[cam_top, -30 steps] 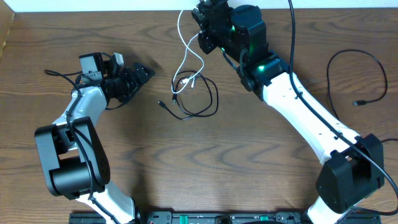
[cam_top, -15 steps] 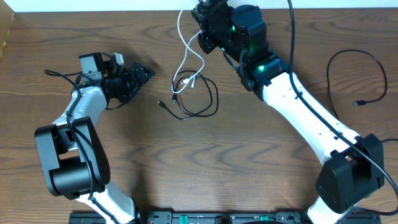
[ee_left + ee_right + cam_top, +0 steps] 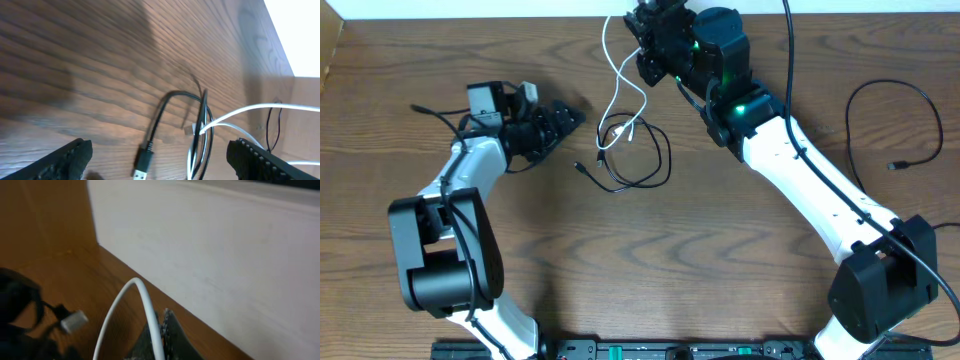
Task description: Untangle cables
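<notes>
Left gripper advanced; right gripper pinches white cable.

— Underneath everything?
— Wooden table, dark brown, grain running side to side from overhead, wavy in places toward the middle.
— And past the far edge?
— White wall, plain and off-white, meeting the wood in a straight line; only a thin strip of it along the top from overhead.
— Anything at the far left corner?
— Lighter tan strip up there, cut off by the frame. Hard to say what.
— Light?
— Soft and even. Blurred shadow lying dark across the wood in the left wrist view, faint sheen elsewhere.
</notes>
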Robot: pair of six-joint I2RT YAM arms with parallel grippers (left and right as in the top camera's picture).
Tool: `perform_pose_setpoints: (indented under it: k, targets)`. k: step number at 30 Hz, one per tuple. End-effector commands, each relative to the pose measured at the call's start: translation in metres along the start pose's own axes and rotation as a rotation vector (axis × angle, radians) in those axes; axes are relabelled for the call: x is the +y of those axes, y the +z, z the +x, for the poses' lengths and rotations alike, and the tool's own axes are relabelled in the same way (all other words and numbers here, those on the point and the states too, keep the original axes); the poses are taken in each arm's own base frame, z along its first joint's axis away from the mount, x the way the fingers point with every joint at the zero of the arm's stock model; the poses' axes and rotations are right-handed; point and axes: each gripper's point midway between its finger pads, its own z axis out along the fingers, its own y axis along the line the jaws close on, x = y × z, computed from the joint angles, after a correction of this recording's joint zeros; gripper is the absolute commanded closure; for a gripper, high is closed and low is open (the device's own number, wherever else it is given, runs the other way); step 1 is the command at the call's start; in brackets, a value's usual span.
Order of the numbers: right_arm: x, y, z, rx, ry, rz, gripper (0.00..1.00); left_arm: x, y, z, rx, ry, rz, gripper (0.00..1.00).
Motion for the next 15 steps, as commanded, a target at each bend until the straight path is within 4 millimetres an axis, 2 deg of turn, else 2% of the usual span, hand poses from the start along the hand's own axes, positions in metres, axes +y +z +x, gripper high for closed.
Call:
perform_pose_setpoints:
  k: [1, 2, 6, 7, 11, 15]
  targets:
    - [0.022, -0.005, -0.019, -0.053, -0.025, -0.107, 0.99, -0.002, 0.010, 0.013, 0.037, 0.010, 0.005, 0.13]
    - [0.027, -0.006, -0.022, -0.065, -0.020, -0.123, 0.99, -0.004, 0.011, 0.014, 0.040, 0.018, 0.006, 0.17]
    - [0.035, -0.005, -0.032, -0.105, -0.031, -0.140, 0.99, -0.001, 0.017, 0.015, 0.024, 0.037, -0.055, 0.47]
    - [0.036, -0.006, -0.035, -0.118, -0.035, -0.141, 0.99, 0.000, 0.018, 0.015, 0.020, 0.041, -0.069, 0.51]
    - [0.038, -0.007, -0.048, -0.170, -0.051, -0.143, 0.99, -0.003, 0.021, 0.019, 0.027, 0.053, -0.071, 0.61]
    - [0.038, -0.009, -0.058, -0.210, -0.063, -0.140, 0.99, -0.004, 0.022, 0.020, 0.030, 0.056, -0.070, 0.62]
